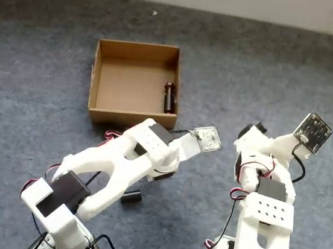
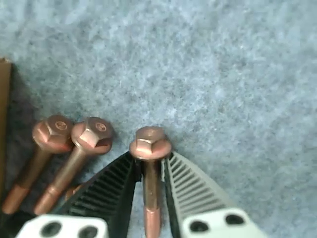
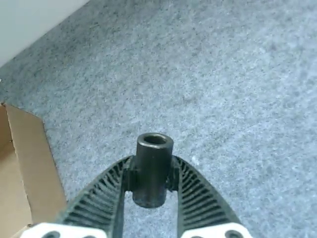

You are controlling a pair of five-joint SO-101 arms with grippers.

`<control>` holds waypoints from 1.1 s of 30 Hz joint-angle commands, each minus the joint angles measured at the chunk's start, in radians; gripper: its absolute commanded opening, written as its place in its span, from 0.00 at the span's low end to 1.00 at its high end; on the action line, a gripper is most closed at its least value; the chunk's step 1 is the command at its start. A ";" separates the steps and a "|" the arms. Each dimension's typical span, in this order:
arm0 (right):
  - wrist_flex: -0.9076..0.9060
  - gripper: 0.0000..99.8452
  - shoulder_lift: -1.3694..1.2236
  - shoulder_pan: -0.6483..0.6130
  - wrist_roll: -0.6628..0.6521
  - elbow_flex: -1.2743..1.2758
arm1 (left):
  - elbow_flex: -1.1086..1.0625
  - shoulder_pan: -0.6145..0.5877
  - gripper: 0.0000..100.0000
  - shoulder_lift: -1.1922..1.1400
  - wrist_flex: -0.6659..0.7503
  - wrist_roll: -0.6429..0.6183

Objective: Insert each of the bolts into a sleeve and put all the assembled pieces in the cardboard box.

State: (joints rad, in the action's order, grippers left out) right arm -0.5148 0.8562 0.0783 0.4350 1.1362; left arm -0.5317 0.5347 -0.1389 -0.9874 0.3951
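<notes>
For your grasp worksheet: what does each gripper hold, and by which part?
Left gripper grips a bolt by its shank; right gripper clamps a sleeve by its side wall.

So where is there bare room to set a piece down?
Free: the box floor left of the assembled piece; carpet left of the box and between box and right arm. Crowded: the box's near side, where the left gripper pinches a bolt beside two more bolts, a loose sleeve under that arm.

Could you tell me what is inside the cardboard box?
One dark piece lies on the floor of the box, along a side wall. Whether it is fully assembled cannot be seen from here.
</notes>
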 commanded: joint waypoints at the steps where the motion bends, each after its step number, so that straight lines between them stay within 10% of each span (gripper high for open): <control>1: 0.033 0.01 0.039 0.012 0.005 -0.015 | 0.021 -0.004 0.00 0.053 0.012 -0.012; 12: 0.027 0.01 0.065 -0.053 -0.074 -0.010 | -0.288 -0.030 0.00 0.625 0.098 -0.101; 33: -0.001 0.00 0.906 -0.464 -0.311 0.404 | -0.544 -0.194 0.00 1.480 0.167 -0.437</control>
State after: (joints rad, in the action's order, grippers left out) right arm -0.5163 1.6817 -0.3268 0.1741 1.5321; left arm -1.0717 0.3475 1.1945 -0.8447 0.0207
